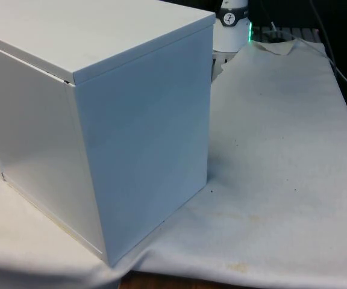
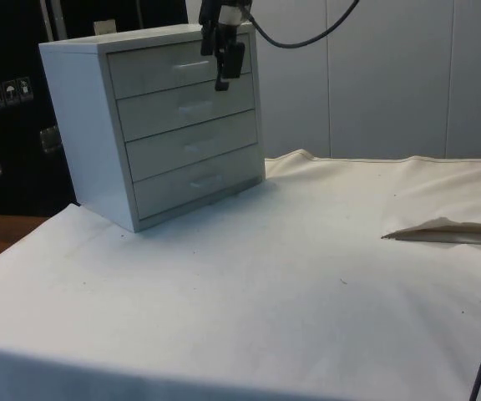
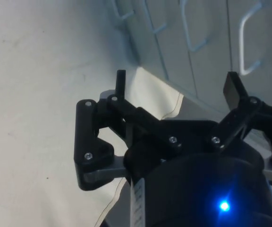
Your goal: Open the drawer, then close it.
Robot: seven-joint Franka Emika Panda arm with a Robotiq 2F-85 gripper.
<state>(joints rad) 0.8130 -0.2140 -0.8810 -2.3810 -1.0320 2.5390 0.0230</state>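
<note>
I log a white chest of drawers (image 2: 161, 117) at the side view's left, all four drawers shut, its back turned to the front view (image 1: 101, 120). My gripper (image 2: 224, 63), fingers (image 3: 121, 82) spread wide and holding nothing, hangs before the top drawer (image 2: 182, 68), presumably lining up on its handle (image 3: 250, 42).
</note>
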